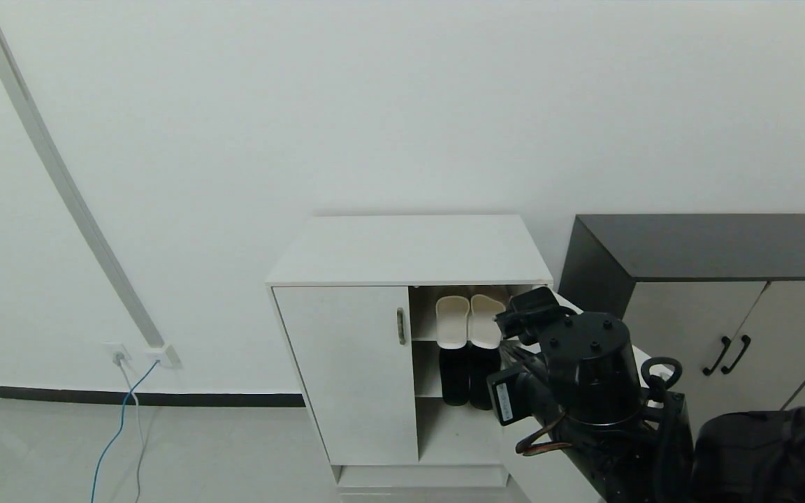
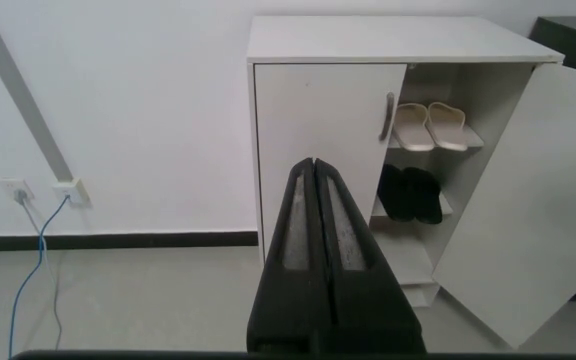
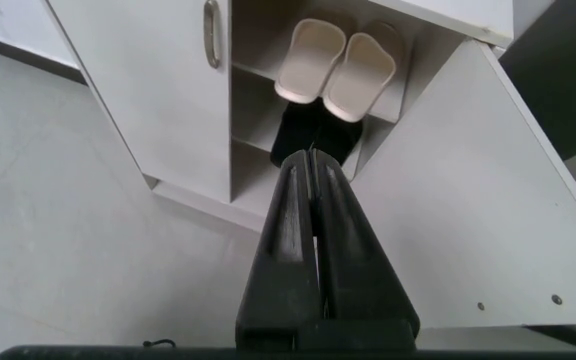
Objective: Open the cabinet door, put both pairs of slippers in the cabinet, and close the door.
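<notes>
Both pairs shelved; closing remains.
The white slippers sit above the black slippers in the cabinet; its door hangs open. The right hand, pinched closed and empty, hovers beside it, likely to push; the left hand is closed too.

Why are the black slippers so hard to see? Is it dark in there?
Head view: yes, the black slippers sit on a shaded shelf in the cabinet, dark on dark; the white slippers above stand out. Left wrist view: same shade there. Right wrist view: the shut right gripper also covers part of them.
</notes>
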Robot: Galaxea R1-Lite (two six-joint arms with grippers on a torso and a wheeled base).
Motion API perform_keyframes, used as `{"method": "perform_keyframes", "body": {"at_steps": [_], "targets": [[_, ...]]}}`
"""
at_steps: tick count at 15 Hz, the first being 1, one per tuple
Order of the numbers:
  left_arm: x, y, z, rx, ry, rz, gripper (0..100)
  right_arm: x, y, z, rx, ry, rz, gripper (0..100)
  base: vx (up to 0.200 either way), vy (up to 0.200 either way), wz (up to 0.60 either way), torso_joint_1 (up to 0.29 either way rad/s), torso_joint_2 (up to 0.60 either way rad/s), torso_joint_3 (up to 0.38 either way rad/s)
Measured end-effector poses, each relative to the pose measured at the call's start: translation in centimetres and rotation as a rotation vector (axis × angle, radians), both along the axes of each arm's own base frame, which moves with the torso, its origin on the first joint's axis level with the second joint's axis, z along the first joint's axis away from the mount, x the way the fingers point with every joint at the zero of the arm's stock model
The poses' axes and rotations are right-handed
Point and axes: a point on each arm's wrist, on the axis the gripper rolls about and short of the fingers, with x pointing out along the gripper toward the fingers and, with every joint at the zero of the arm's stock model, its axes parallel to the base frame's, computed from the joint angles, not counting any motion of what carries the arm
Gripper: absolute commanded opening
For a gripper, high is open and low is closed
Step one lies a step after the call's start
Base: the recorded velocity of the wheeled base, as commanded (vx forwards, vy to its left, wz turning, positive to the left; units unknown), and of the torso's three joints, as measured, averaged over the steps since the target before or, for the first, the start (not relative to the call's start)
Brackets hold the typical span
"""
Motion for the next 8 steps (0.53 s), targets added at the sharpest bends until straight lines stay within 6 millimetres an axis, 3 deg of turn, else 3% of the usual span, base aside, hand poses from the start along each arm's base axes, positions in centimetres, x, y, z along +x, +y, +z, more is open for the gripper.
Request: {"method": "perform_keyframes", "body": {"at_steps": [6,8], "targets": [[0.0,0.0,-0.01,0.0,0.0,0.0,0,-0.06,-0.08,-0.17,-0.015,0.002,0.003,0,0.0,0.0,-0.6,0.003,0.0,0.003],[0.01,0.0,-0.04,0.0,0.002,-0.001,0,-0.1,-0.13,-0.24,-0.015,0.002,0.004,0,0.0,0.0,0.0,0.0,0.0,0.0]]}}
